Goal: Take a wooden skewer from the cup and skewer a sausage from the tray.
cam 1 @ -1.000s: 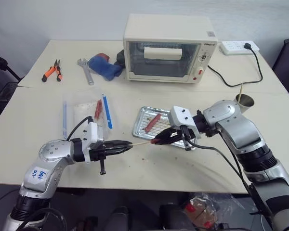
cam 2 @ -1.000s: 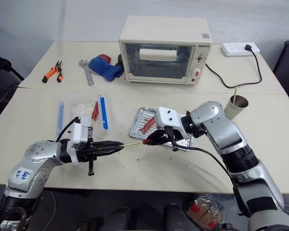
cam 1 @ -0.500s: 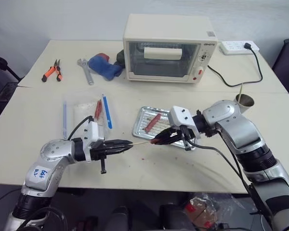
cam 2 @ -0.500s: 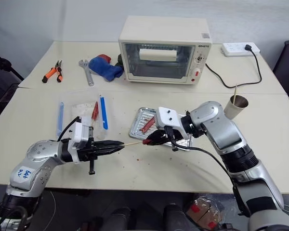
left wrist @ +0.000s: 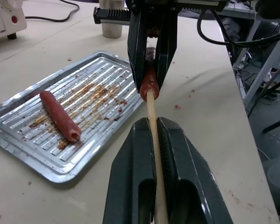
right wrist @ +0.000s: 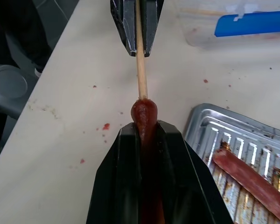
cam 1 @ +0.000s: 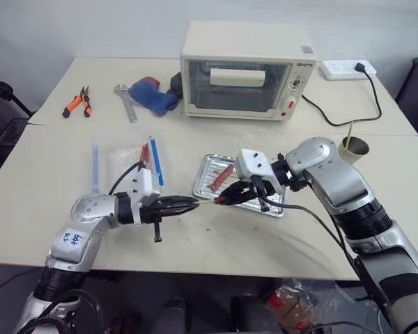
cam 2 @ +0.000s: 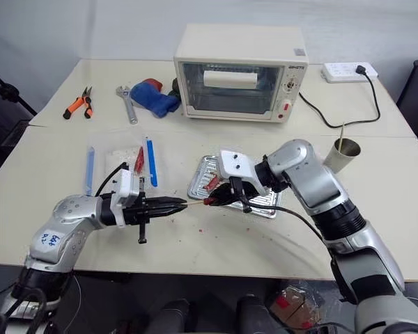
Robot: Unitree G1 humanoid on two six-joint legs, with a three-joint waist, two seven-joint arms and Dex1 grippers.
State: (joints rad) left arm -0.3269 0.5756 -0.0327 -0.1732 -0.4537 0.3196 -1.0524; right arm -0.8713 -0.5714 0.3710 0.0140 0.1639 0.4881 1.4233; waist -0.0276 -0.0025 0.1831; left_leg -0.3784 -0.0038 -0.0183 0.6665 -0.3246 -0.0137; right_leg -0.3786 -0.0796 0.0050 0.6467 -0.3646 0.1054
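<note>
My left gripper (cam 1: 192, 204) is shut on the wooden skewer (cam 1: 206, 202), a thin pale stick held level and pointing right. My right gripper (cam 1: 221, 200) is shut on the sausage (right wrist: 143, 116), dark reddish-brown, just above the table at the tray's near-left corner. The skewer's tip (left wrist: 150, 95) meets the sausage's rounded end (left wrist: 149, 84); how deep it goes is hidden. The silver ribbed tray (cam 1: 206, 165) holds another red sausage (cam 1: 221, 177). The grey-beige cup (cam 1: 354, 147) stands at the far right with a stick in it.
A cream toaster oven (cam 1: 244, 69) stands at the back. A clear bag with a blue zip (cam 1: 129, 163) lies left of the tray. Pliers (cam 1: 77, 102), a wrench (cam 1: 125, 103) and a blue cloth (cam 1: 152, 94) lie back left. A power strip (cam 1: 345, 67) and cable sit back right.
My left gripper has moved right with the skewer, and the bare length of stick between the two grippers has shortened. The right gripper keeps its grip on the sausage.
</note>
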